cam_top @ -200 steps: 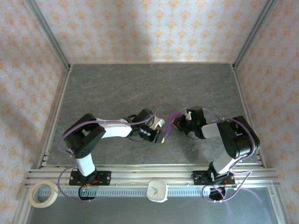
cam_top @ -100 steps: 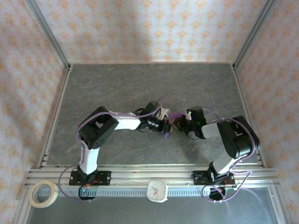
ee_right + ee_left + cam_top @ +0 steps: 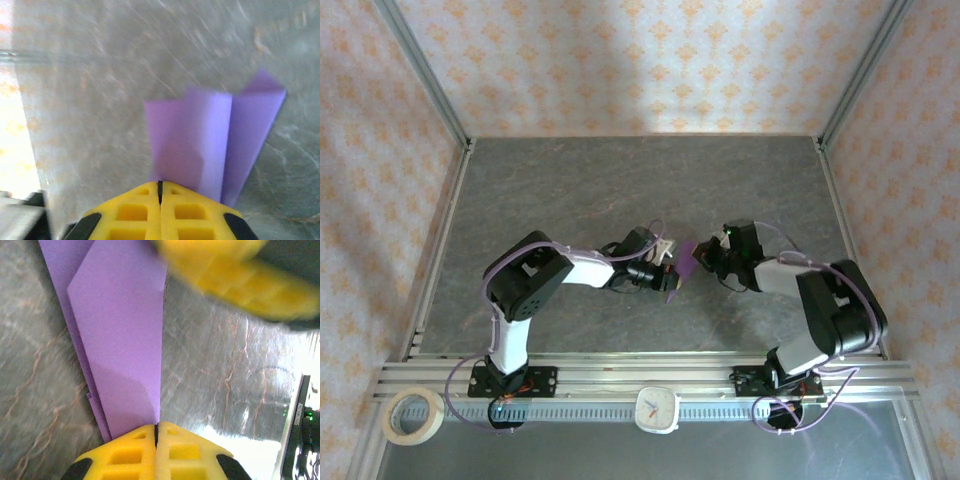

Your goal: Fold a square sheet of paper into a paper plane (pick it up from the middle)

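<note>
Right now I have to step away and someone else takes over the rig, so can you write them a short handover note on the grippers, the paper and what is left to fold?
Left gripper: shut, pinching one end of the purple paper.
Right gripper: shut, pinching the opposite side; the two grippers face each other mid-table.
Paper: held between both arms; I cannot tell whether it touches the table.
Done: the sheet is already folded into a narrow, layered shape with angled flaps.
Left: probably the last wing folds and setting it down; check the creases first.
</note>
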Controlling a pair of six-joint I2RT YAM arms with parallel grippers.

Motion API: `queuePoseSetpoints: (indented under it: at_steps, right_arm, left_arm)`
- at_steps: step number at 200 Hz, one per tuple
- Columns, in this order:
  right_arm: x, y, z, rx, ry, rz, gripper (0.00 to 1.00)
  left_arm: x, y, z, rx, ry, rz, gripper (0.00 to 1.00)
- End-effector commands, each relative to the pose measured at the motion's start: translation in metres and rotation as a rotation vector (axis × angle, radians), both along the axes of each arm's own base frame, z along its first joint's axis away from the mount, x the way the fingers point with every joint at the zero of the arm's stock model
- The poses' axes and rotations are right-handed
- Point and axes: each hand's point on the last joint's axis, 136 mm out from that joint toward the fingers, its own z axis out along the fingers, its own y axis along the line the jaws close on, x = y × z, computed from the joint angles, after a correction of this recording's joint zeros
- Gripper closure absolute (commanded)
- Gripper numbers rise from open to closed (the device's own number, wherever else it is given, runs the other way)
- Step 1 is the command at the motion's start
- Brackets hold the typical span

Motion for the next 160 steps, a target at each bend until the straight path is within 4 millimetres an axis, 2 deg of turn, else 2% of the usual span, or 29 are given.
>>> queuePoseSetpoints:
  at_steps: [1,48,79,90,120,137,160]
  right_arm:
    - [0.005,-0.013,0.017,-0.076,-0.061,-0.036,0.95]
    - [-0.018,0.018,0.006,-0.006,-0.039,0.067,0.99]
    - [-0.018,0.035,-0.006,-0.027,-0.013,0.116,1.00]
    - [-0.017,0.033,-0.014,-0.051,0.003,0.105,1.00]
    - [-0.011,0.003,-0.044,-0.121,0.066,0.026,1.00]
    - [-0.008,-0.010,-0.048,-0.093,0.078,-0.012,1.00]
    - [-0.002,-0.016,-0.048,-0.112,0.075,-0.013,1.00]
  left_arm:
    - [-0.046,0.060,-0.068,0.255,0.205,0.031,1.00]
    - [-0.043,0.064,-0.067,0.259,0.205,0.028,1.00]
    - [-0.042,0.065,-0.068,0.261,0.210,0.025,1.00]
    - [-0.042,0.065,-0.068,0.259,0.211,0.024,1.00]
    - [-0.044,0.066,-0.073,0.265,0.225,0.019,1.00]
    - [-0.047,0.068,-0.078,0.278,0.235,0.005,1.00]
    - [-0.052,0.073,-0.087,0.307,0.251,-0.008,1.00]
